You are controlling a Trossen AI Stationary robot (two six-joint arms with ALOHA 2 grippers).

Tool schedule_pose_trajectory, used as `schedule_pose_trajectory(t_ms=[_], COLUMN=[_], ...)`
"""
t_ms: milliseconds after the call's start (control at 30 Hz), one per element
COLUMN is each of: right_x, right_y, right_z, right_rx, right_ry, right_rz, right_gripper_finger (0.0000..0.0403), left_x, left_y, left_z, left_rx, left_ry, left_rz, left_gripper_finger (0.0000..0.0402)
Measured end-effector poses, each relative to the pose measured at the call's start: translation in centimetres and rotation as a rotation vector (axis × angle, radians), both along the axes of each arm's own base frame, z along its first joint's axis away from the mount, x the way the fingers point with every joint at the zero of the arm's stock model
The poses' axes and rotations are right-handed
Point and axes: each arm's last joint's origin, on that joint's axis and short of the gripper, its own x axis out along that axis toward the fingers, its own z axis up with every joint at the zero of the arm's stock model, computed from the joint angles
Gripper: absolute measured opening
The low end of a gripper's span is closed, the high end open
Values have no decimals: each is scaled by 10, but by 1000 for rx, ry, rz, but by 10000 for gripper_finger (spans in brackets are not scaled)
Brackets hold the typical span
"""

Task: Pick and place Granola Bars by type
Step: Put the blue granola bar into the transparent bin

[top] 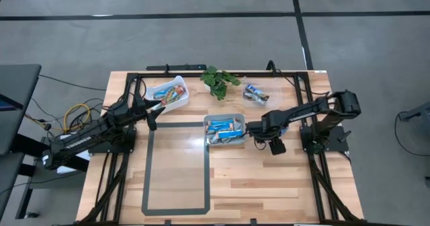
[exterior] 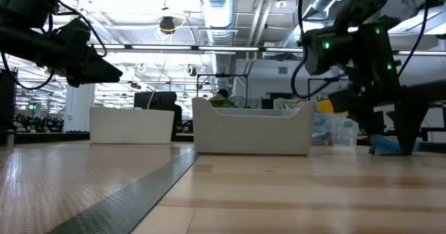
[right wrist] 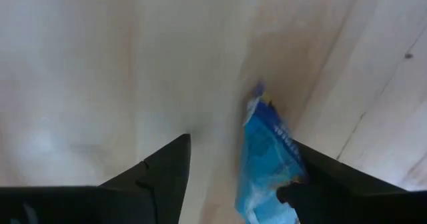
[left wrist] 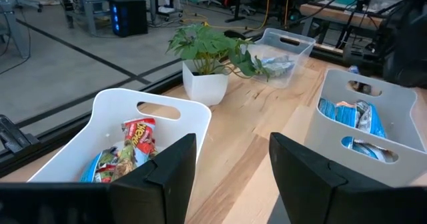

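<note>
Blue bar [right wrist: 270, 161] lies flat on the bare wood of the desk [top: 269, 179], just beside the middle white bin [top: 225, 130] at its 3 o'clock side in the high view. In the right wrist view it rests against the inner face of one of the right gripper's fingers [right wrist: 340, 184], well off from the other, so it is off-centre in the gap. The right gripper [right wrist: 240, 177] points down at it with its fingers spread and nothing pinched.

To take it well, I would judge that the gripper should shift until the bar sits midway between the fingers, then drop until the tips almost meet the wood and close across the wrapper's narrow width; foil of this kind is likely to slide or crumple if caught by one edge. The middle bin already holds blue bars [left wrist: 353, 114], so this one most likely belongs there, a short lift toward 9 o'clock.

Farther out, a second white bin [top: 170, 93] at 10 o'clock holds red and mixed-colour bars [left wrist: 137, 137], and a clear bin [top: 255, 93] at 1 o'clock holds a few silver-grey ones. A potted green plant [top: 218, 80] stands between those two at 12 o'clock. The left gripper [left wrist: 230, 177] waits above the desk by the 10 o'clock bin, fingers spread and empty.
</note>
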Motion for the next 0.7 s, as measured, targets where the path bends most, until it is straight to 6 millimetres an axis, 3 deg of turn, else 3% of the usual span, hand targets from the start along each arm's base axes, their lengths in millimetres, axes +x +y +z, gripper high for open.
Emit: schedule_pose_trajectory(t_ms=[167, 367, 533, 700], right_x=[0, 0, 0, -4], right_y=[-1, 1, 0, 2], right_z=[-6, -4, 5, 23], right_rx=[-28, -25, -45, -33], right_ry=[17, -5, -70, -158], right_rz=[5, -12, -60, -112], right_gripper_finger=[194, 124, 73, 58], left_x=[0, 0, 0, 0], left_y=[0, 0, 0, 0], left_z=[0, 0, 0, 0], left_rx=[0, 0, 0, -1], left_ry=[0, 1, 1, 1], left_rz=[0, 0, 0, 0], left_gripper_finger=[183, 183, 183, 183])
